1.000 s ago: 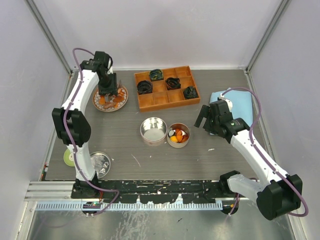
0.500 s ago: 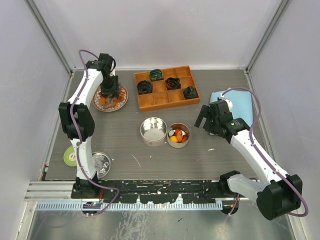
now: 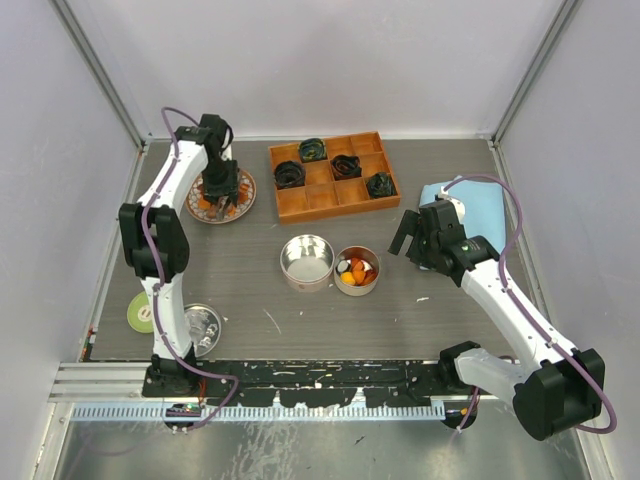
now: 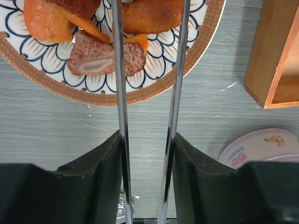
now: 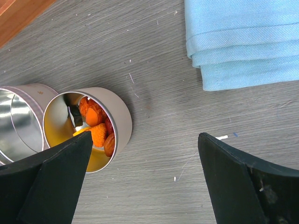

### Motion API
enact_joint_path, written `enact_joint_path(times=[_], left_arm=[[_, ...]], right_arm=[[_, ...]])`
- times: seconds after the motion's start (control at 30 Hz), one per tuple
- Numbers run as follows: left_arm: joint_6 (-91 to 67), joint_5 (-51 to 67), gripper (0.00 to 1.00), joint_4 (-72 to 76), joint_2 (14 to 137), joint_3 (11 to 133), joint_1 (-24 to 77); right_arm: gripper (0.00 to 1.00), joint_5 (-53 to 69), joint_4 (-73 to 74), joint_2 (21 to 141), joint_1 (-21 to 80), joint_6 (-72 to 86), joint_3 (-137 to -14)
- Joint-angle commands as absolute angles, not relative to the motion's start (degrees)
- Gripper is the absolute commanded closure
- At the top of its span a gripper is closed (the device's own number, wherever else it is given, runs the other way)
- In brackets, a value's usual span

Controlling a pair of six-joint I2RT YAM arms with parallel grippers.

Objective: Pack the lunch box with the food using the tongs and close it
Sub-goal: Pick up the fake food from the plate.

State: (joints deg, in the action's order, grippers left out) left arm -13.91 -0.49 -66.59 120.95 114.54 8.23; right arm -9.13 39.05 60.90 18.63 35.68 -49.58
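Tongs [image 4: 175, 93] sit clamped in the left gripper [image 4: 145, 140], whose two dark fingers press on the outside of the thin metal arms and hold them partly squeezed, with a gap between them. The arms reach out over the patterned plate [image 4: 147, 93] near the far left corner of the table. Their tips run out of the wrist view, so I cannot tell whether they grip anything. On the plate lie orange chunks [image 4: 46, 21] and a reddish-brown slice [image 4: 105, 58], and a small orange bit shows between the two arms.

Compared with a second ago, the left arm has drawn its elbow in toward the far edge, and the gripper has slid a little toward the near side of the plate. It now hangs over the plate's middle.

The right gripper [image 5: 140, 149] has not moved. It hovers with its jaws wide apart and nothing in them, just to the right of the two round tins at the table's middle. One tin [image 3: 307, 260] is bare metal inside. The other tin [image 5: 119, 116], touching it, holds food [image 5: 96, 130], orange and red pieces. A folded blue cloth [image 5: 243, 42] lies by the right edge, and a wooden tray [image 3: 333, 175] stands at the far edge.
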Motion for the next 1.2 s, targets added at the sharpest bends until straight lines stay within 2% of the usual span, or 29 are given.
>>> enact_joint_path(times=[0.0, 0.33, 1.17], left_arm=[[-13.36, 0.97, 0.59, -66.21, 117.64, 114.49, 7.97], [-15.07, 2.47, 0.69, -66.17, 116.36, 114.62, 8.0], [-16.25, 4.92, 0.7, -65.86, 106.21, 110.23, 8.05]], right_arm=[[0.0, -9.89, 37.77, 60.5, 18.37, 35.11, -50.19], [0.0, -10.01, 37.79, 60.24, 18.43, 34.9, -50.03], [0.0, -9.47, 37.62, 59.96, 18.4, 35.4, -50.21]])
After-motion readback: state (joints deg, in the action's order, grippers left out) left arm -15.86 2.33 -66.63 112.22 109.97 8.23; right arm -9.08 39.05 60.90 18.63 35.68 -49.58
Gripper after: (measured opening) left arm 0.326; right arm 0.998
